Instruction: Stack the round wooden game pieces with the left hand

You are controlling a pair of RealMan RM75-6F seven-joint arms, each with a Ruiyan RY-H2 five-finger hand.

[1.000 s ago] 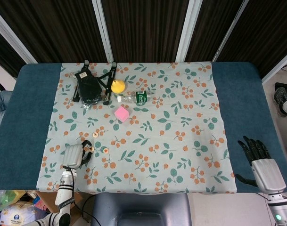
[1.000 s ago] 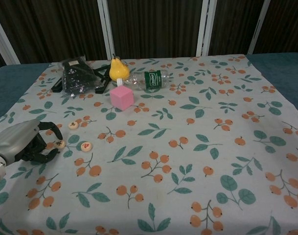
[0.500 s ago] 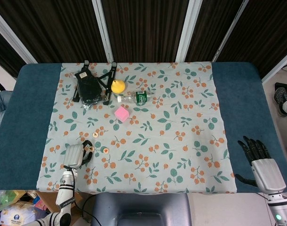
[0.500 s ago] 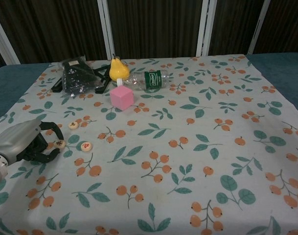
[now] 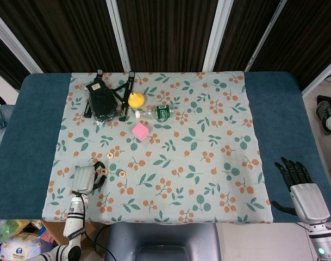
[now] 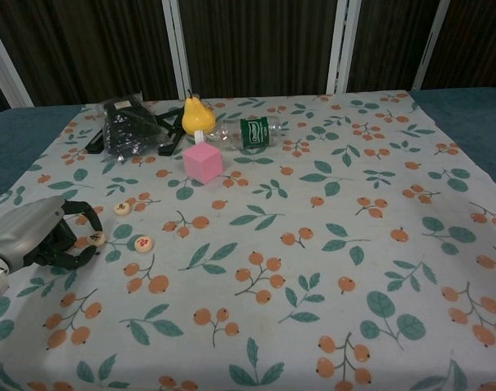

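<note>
The robot's left hand (image 6: 37,238) rests low at the near left of the surface (image 5: 154,179), dark fingers (image 6: 78,213) curled around a round wooden game piece (image 6: 95,239) that touches its fingertips; whether it is actually pinched cannot be told. A second piece (image 6: 143,242) lies just beside it, a third (image 6: 122,208) a little farther back. The right hand (image 5: 301,190) hovers spread and empty above the blue edge, well apart. Toward the back of the floral cloth (image 6: 313,212) sit a pink cube (image 6: 202,163), a yellow pear (image 6: 195,115), a clear bottle (image 6: 248,133) and a black bundle (image 6: 125,130), before dark panelled walls (image 5: 165,32).
</note>
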